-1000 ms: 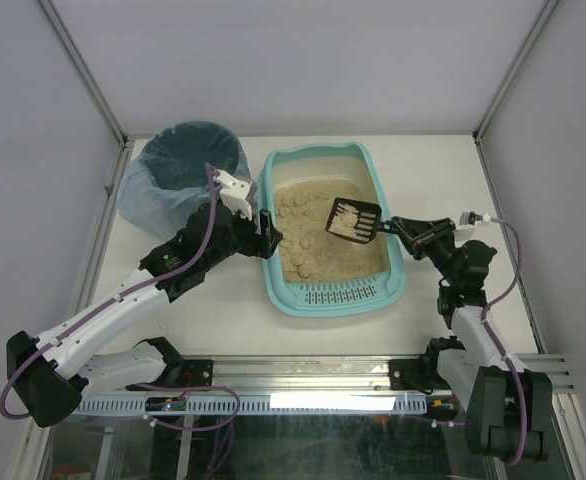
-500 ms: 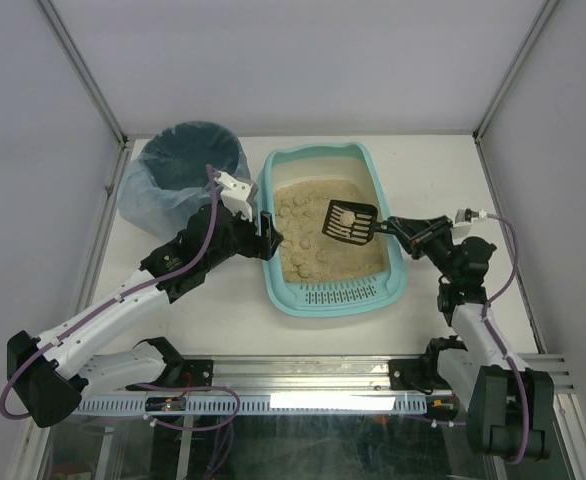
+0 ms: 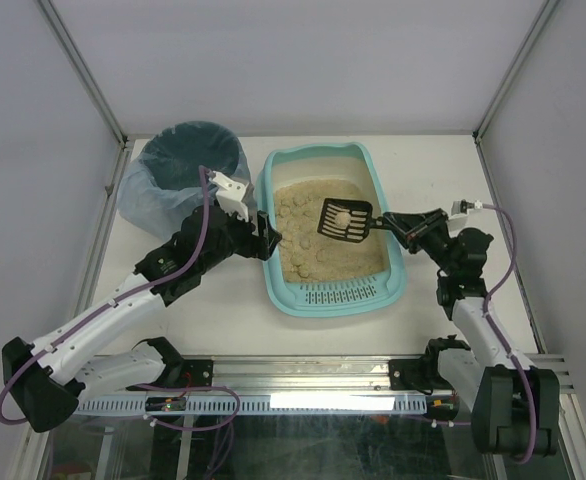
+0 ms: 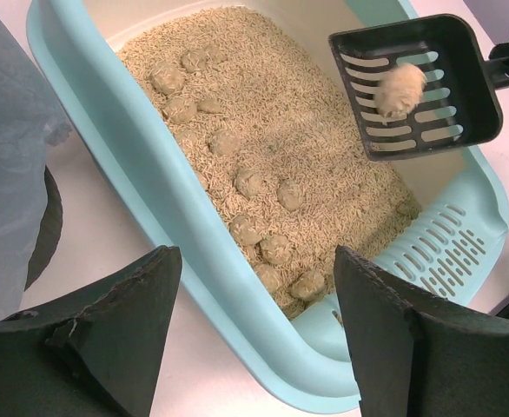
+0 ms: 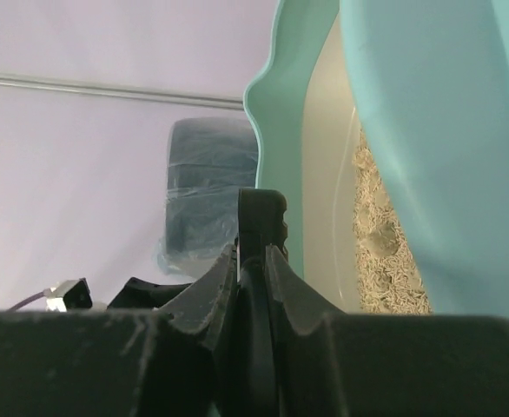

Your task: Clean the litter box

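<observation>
I read the right gripper (image 3: 390, 222) as clamped on the handle of the black scoop (image 3: 345, 220), which sticks out ahead of it above the litter box (image 3: 391, 288), one clump (image 4: 399, 89) sitting on its slots. Left gripper (image 3: 264, 237) is spread wide with the box's near rim running between its fingers (image 4: 107, 326); I can't tell if they touch it. The bin (image 3: 188, 165) is just off its outer side.

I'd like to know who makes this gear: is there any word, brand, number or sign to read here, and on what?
None: no text can be read in any view.
The litter box, scoop and bin show no label, brand or number.
</observation>
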